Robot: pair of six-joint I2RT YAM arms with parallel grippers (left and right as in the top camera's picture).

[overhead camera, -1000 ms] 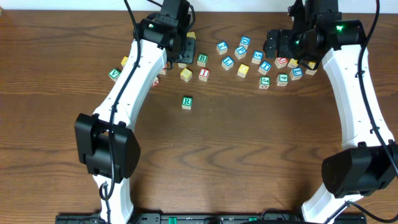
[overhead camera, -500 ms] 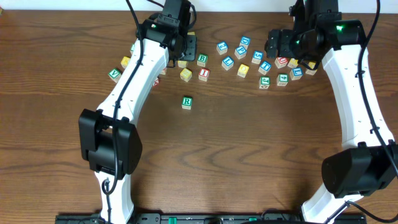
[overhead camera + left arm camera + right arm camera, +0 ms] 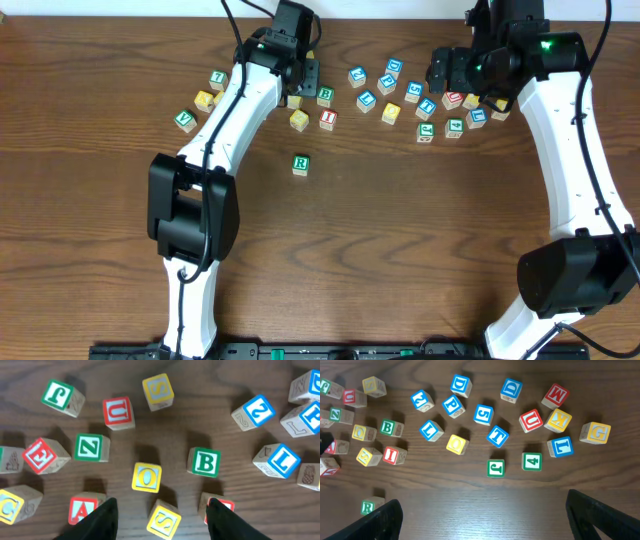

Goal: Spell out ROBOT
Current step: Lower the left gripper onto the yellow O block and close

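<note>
The green R cube [image 3: 301, 164] sits alone nearer the front, also in the right wrist view [image 3: 368, 506]. The green B cube [image 3: 205, 462] stands right of a yellow O cube [image 3: 146, 477]. My left gripper [image 3: 162, 522] is open above that cluster; its fingers flank a yellow S cube [image 3: 163, 520] without touching it. A second yellow O cube [image 3: 456, 444] and the blue T cube [image 3: 497, 436] lie in the right cluster. My right gripper [image 3: 482, 520] is open wide over bare wood, with nothing between its fingers.
Red A [image 3: 81, 509], red U [image 3: 118, 411], red E [image 3: 40, 455], green Z [image 3: 91, 447] and green J [image 3: 56, 393] crowd the left cluster. Blue, red and green cubes such as 5 [image 3: 483, 414], U [image 3: 530, 420] and 4 [image 3: 531, 461] fill the right one.
The left arm has swung to the right, uncovering two cubes at the far left. Its jaws have spread wider. The right arm and the cubes have not moved.
</note>
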